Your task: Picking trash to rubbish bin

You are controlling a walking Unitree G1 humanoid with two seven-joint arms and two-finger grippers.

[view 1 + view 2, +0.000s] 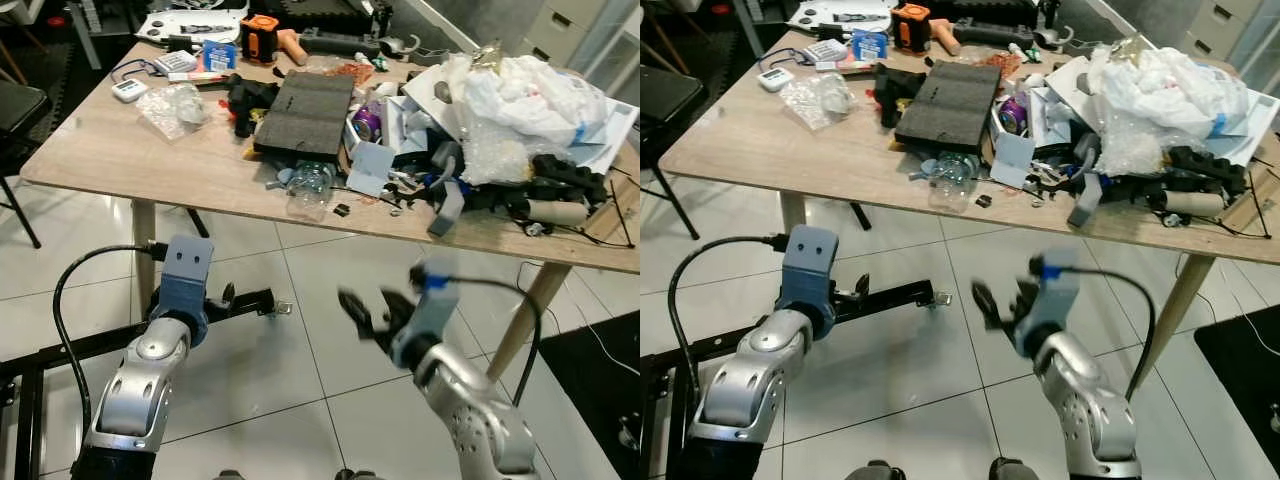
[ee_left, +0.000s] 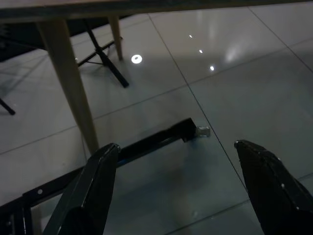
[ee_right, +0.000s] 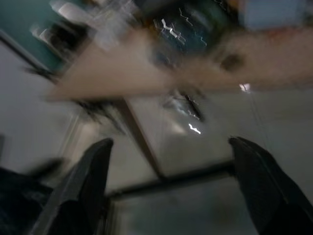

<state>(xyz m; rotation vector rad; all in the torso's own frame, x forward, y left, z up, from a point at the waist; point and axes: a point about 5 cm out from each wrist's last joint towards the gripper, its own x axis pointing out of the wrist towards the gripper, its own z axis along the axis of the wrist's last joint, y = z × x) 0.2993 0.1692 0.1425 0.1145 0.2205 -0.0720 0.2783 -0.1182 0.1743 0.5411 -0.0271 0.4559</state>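
Both silver arms are held forward and low in front of the body, elbows bent. The left gripper is pointed mostly forward and somewhat down, its two black fingers spread wide apart with nothing between them. The right gripper is raised slightly higher and angled inward toward the left one, its image blurred, its fingers likewise parted and empty.

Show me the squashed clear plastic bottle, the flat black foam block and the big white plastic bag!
squashed clear plastic bottle (image 1: 310, 186), left eye view, on its crumpled middle
flat black foam block (image 1: 308, 113), left eye view, on its top face
big white plastic bag (image 1: 525, 92), left eye view, on its bunched middle
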